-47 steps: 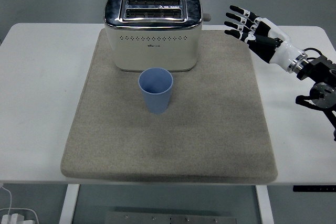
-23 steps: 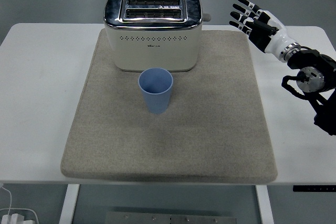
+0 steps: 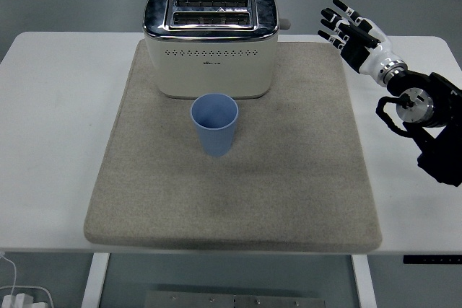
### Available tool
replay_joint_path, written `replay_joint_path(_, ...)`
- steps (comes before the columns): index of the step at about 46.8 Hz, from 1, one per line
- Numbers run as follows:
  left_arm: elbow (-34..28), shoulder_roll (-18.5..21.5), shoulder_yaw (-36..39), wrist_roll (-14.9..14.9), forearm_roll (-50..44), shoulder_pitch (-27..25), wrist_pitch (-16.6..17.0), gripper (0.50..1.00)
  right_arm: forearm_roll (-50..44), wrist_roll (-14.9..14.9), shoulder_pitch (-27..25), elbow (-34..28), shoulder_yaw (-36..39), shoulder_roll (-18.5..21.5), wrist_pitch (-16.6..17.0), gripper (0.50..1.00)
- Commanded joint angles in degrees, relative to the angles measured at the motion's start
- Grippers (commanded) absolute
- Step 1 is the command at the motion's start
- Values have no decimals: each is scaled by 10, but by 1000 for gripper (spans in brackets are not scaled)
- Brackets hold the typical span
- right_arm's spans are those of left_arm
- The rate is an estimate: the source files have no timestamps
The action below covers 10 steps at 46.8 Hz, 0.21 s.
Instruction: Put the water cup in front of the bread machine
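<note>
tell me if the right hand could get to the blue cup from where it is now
Probably yes. The right hand is open and holds nothing, raised off the mat's far right corner. Only bare mat lies between it and the cup; the toaster stands behind the cup, not across that path.

right hand (image 3: 351, 29): black fingers with white segments, white wrist cuff, round silver joint, black arm with looped black cables.

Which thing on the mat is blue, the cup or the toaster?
The cup is blue. It stands upright and empty just in front of the toaster, which is cream with a shiny silver top.
</note>
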Motion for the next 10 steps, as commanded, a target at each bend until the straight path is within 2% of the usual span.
replay_joint_path(1,0,0,0,0,0,0,0,1000,1,2,0,0,2,3,-1,924)
replay_joint_path(10,0,0,0,0,1,0,0,1000,2,3,0,0,5,6,-4,924)
